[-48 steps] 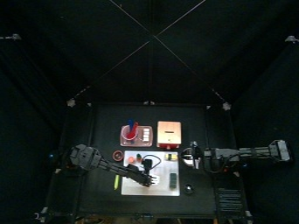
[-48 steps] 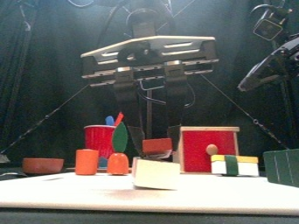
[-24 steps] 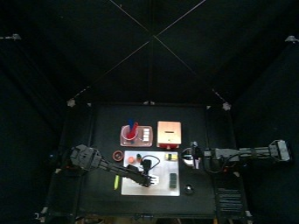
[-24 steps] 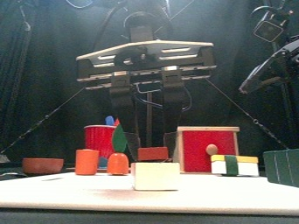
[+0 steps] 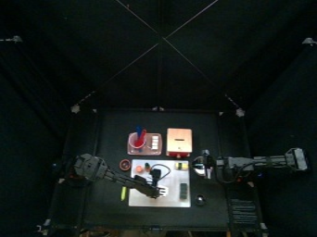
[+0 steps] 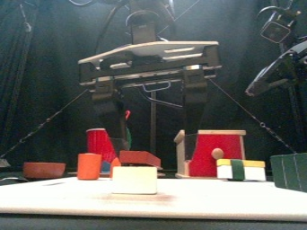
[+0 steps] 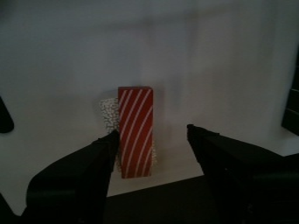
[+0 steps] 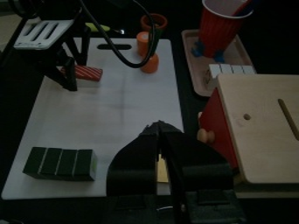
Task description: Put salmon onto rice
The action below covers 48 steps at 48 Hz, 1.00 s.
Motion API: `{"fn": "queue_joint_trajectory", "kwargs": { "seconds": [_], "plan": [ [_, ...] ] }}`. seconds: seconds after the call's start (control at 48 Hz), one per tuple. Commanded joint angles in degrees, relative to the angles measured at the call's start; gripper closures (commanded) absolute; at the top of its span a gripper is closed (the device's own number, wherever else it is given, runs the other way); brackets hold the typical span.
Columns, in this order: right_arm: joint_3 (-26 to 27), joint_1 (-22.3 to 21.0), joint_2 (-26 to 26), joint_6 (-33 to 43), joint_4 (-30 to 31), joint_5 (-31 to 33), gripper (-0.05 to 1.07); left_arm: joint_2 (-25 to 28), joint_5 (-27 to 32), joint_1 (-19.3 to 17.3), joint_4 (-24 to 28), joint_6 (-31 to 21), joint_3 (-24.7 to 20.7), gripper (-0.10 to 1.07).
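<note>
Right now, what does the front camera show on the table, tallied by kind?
Salmon: 1
Rice block: 1
Red cup: 1
Bowl: 1
Orange cylinder: 1
Red box: 1
Striped stack: 1
Dark green block: 1
Total: 8

Matte striped salmon (image 7: 136,129) tops grainy white rice (image 6: 135,180).

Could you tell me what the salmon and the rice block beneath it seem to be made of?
The salmon: probably painted wood or plastic, matte, judging by its crisp edges and painted pale stripes. The rice block: likely a moulded toy, white and matte; a pebbly edge shows in the left wrist view.
</note>
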<state>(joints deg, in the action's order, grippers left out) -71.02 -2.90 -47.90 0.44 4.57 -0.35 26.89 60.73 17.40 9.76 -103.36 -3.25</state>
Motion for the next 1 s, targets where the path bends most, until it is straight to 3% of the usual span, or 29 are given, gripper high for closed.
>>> {"fn": "queue_joint_trajectory", "kwargs": {
  "seconds": [0.0,0.354,0.542,0.667,0.792,0.979],
  "plan": [
    [0.9,-0.1,0.3,0.1,-0.3,-0.2,0.99,-2.7,0.2,-0.2,1.3,0.2,-2.0,0.03],
    [0.7,-0.1,0.3,0.1,-1.1,-0.2,0.99,-4.8,3.4,0.4,1.9,0.9,-2.5,0.03],
    [0.7,-0.1,0.3,0.2,-1.2,-0.2,0.99,-6.7,5.6,0.6,5.0,3.8,-2.6,0.03],
    [0.9,-0.1,0.3,0.2,-1.8,-0.1,0.99,-8.7,5.0,0.6,9.1,9.2,-3.2,0.03],
    [1.2,0.0,0.2,0.2,-3.3,-0.1,0.99,-11.3,4.9,0.8,9.7,15.7,-2.8,0.03],
    [3.4,1.4,0.0,0.2,-8.8,0.4,0.99,-15.6,4.7,1.1,14.0,25.5,-0.5,0.03]
  ]
}}
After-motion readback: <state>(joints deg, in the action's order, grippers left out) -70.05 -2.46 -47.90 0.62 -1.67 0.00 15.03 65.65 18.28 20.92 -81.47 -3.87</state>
